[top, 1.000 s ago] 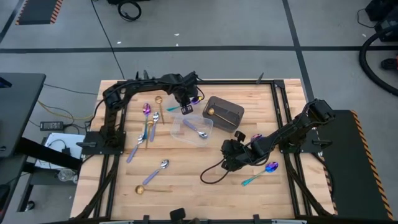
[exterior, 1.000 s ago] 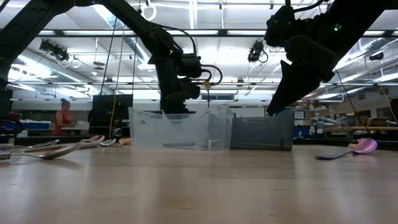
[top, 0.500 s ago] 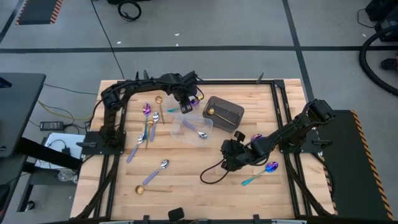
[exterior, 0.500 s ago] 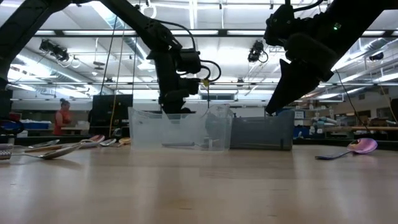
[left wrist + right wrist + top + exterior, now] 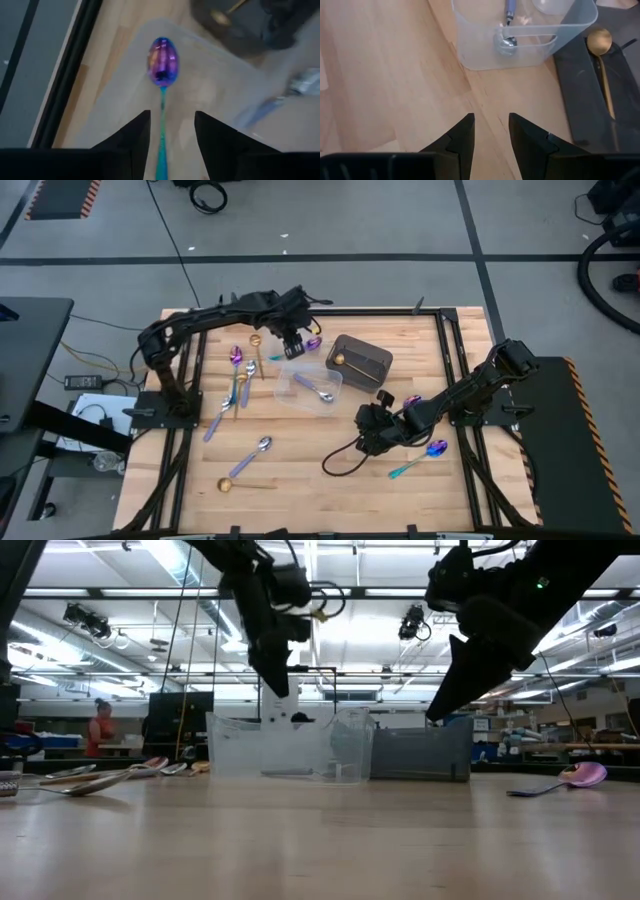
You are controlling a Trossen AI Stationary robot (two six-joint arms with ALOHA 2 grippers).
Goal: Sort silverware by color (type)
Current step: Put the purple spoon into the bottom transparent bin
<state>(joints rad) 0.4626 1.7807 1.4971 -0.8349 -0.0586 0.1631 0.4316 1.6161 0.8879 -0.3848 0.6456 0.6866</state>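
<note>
An iridescent purple spoon (image 5: 162, 59) with a teal handle lies in a clear tub (image 5: 220, 90) at the far middle of the table. My left gripper (image 5: 172, 114) hangs open above it, a finger on either side of the handle, touching nothing; it shows raised over the tubs (image 5: 275, 675). A second clear tub (image 5: 300, 392) holds a lavender-handled spoon (image 5: 322, 393). The dark bin (image 5: 372, 366) holds a gold spoon (image 5: 340, 360). My right gripper (image 5: 368, 432) stands open above bare wood, near side of the tubs. Another iridescent spoon (image 5: 428, 452) lies to its right.
Several loose spoons lie at the table's left: an iridescent one (image 5: 237, 357), gold ones (image 5: 255, 340) (image 5: 232, 483), a silver one (image 5: 258, 448) and a lavender-handled one (image 5: 214, 423). A black cable (image 5: 340, 460) loops by my right gripper. A person (image 5: 101, 728) stands far behind.
My left gripper has risen from low over the far clear tub and drawn a little toward the table's far left. The iridescent spoon stays behind, lying in that tub.
</note>
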